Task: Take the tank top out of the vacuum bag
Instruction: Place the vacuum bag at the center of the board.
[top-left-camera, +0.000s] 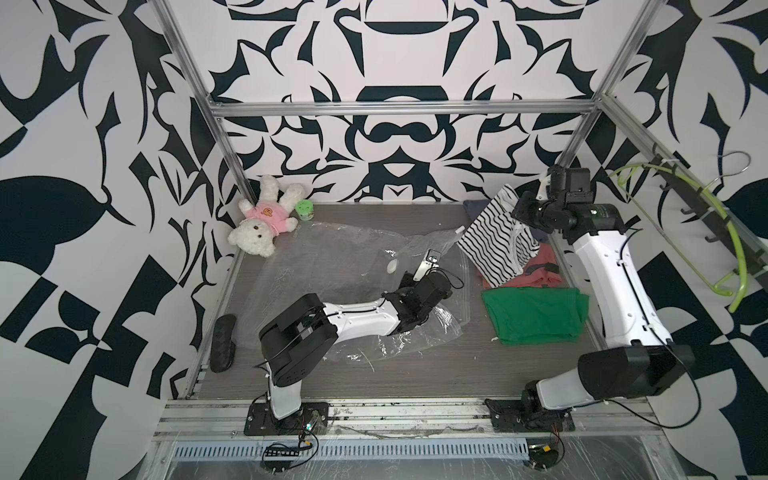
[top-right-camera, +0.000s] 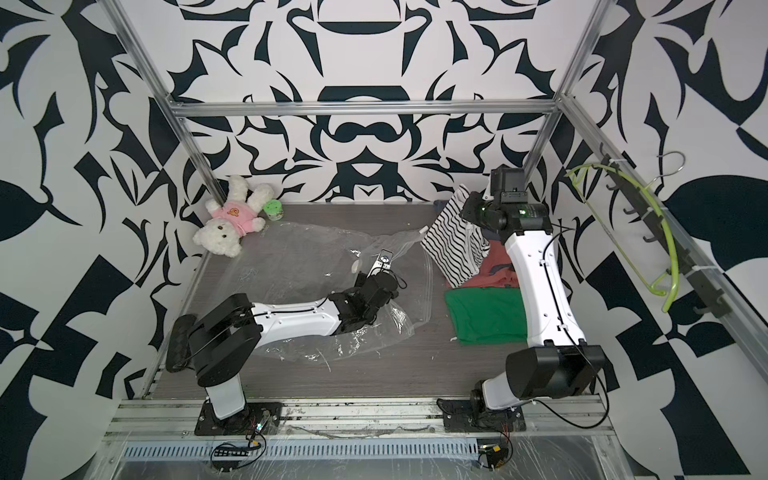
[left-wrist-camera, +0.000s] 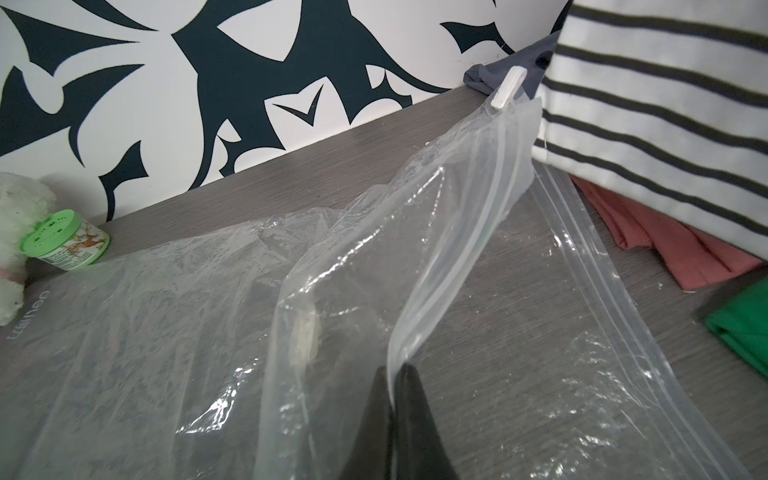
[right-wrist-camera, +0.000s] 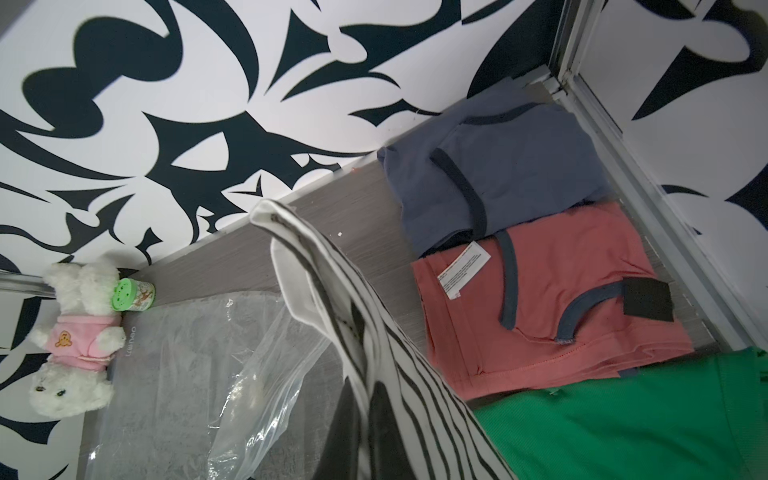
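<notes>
The tank top (top-left-camera: 494, 237), white with dark stripes, is held up by the right tool (top-left-camera: 517, 218), whose jaws are closed on its upper edge. It hangs at the far right of the bench (top-left-camera: 415, 374), its lower end draped onto a red garment (right-wrist-camera: 540, 316) beside a green one (top-left-camera: 536, 316). The vacuum bag (top-left-camera: 340, 257) lies flat and crumpled across the middle of the bench, and nothing can be seen inside it. Its zip edge (left-wrist-camera: 469, 216) is pinched in the fully closed left tool (left-wrist-camera: 397, 376) and lifted into a ridge. The removal is judged to be all but done.

Several risks can be foreseen:

- The top hangs just beside the raised zip edge and its white slider clip (left-wrist-camera: 507, 89), so the hem could catch on either if it were swung towards the bag.
- The thin film could slip from the left tool, or the whole bag could be dragged if that edge were pulled further.
- If the top were released where it hangs, it would land on the folded clothes and could be mixed up with them or disturb the pile.
- Whether the hem touches the bag's mouth cannot be told from these views.
</notes>
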